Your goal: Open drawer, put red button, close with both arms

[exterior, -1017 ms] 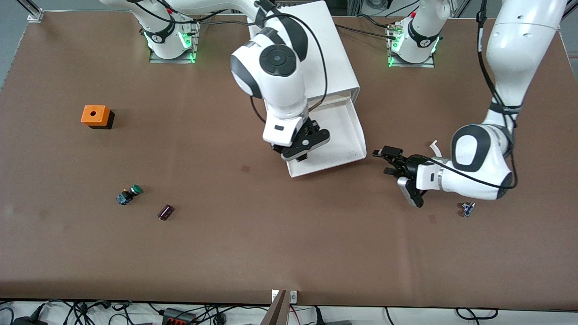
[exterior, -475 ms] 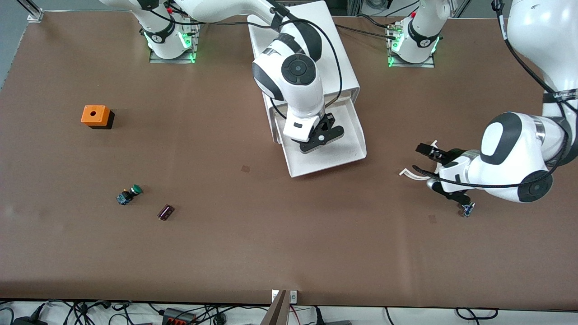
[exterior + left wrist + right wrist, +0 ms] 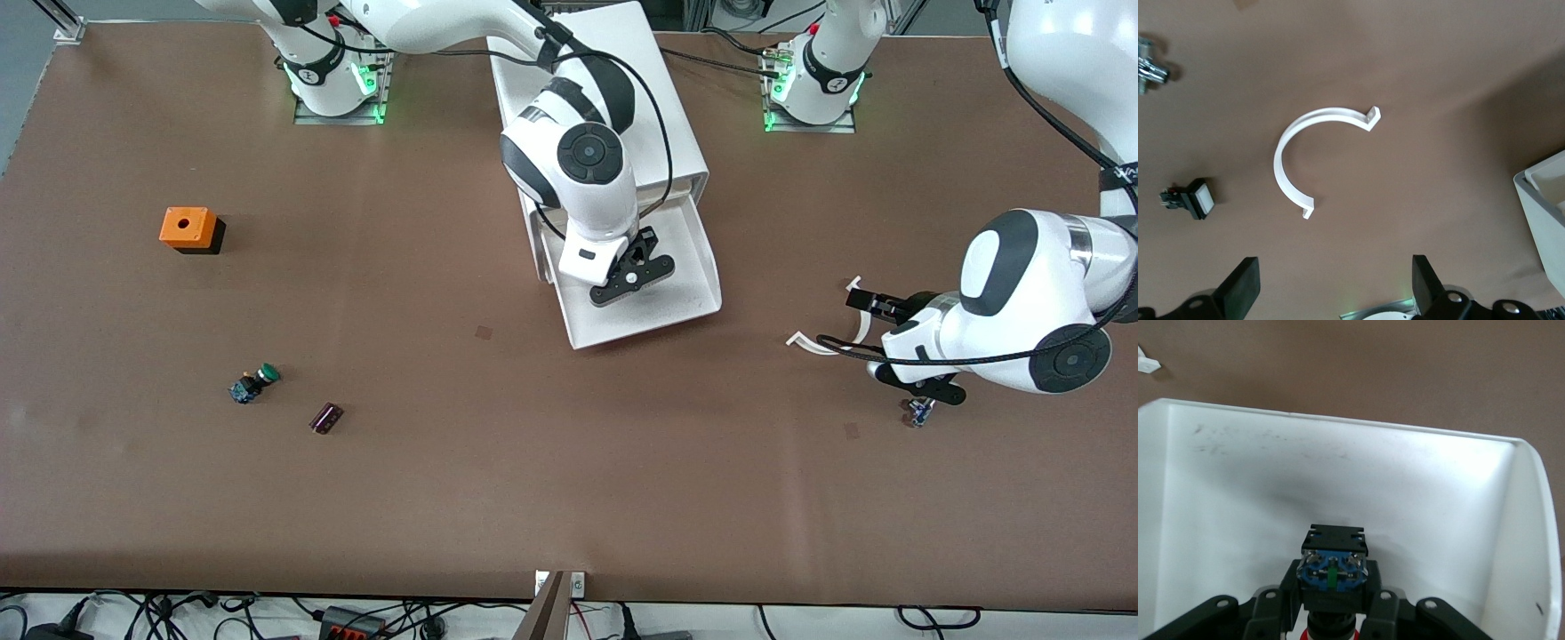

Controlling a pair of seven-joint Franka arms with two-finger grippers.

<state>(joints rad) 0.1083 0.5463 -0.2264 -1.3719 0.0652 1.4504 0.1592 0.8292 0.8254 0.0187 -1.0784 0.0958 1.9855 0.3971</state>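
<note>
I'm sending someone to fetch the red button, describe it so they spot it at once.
Find the white cabinet and its open drawer. Over the drawer, the right pincer grips the red button: black-and-blue boxy body, red cap, unlike the green-capped button on the table.

A wide brown table (image 3: 569, 498) fills the room's middle, evenly lit. Past its near edge, black cables (image 3: 391, 618) tangle on a pale floor. Grey floor (image 3: 18, 80) shows at one corner.
</note>
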